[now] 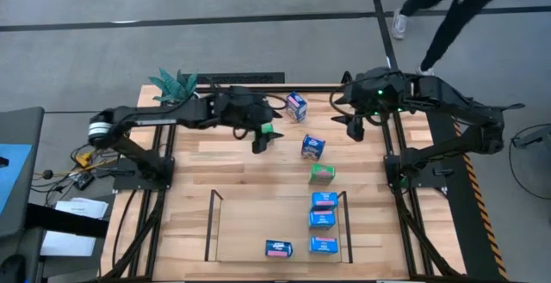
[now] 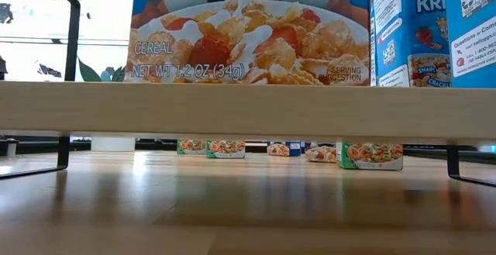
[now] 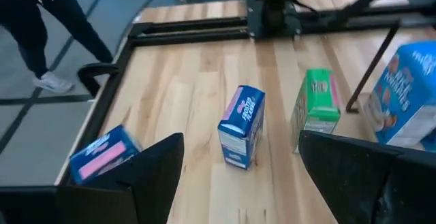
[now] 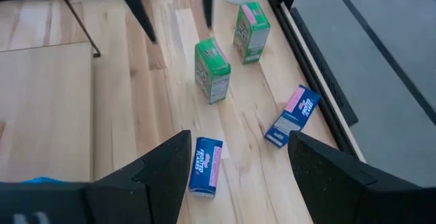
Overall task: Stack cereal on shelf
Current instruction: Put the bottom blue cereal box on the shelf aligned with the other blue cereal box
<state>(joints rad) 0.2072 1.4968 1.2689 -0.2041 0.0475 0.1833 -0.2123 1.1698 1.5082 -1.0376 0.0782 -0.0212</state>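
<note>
A: We logged the left end effector (image 1: 261,139) first. It hung high over the far half of the bench (image 1: 250,175), fingers spread, nothing between them, with a green box (image 1: 269,132) lower down, clear of its tips.

B: And the right end effector (image 1: 356,125)? We saw it near the far right edge, fingers parted and empty.

A: Agreed. Outward from there: a blue box (image 1: 297,106) by the far rail, another blue box (image 1: 312,147) mid-bench, a second green box (image 1: 321,174) just short of the shelf (image 1: 212,231). Four blue boxes sat on the shelf base, three in a column at its right end, one (image 1: 278,249) near the front middle.

B: Risks we judged: the upright box (image 3: 242,126) looked narrow and tippy, so a finger arriving off-centre would likely knock it over. Both arms were working the same patch, so a clash looked possible. The thin side rail (image 1: 343,223) could catch a carried box on the way in.

A: Also a person (image 1: 448,12) was walking past the far right corner, close to the right arm.

B: Text we could read: "FROSTED FLAKES" on the upright blue box; in the low view "CEREAL", "NET WT 1.2 OZ (34g)" and "SERVING SUGGESTION" on the near box (image 2: 248,30). The next box's (image 2: 407,30) print was cut off, only partial letters.
</note>
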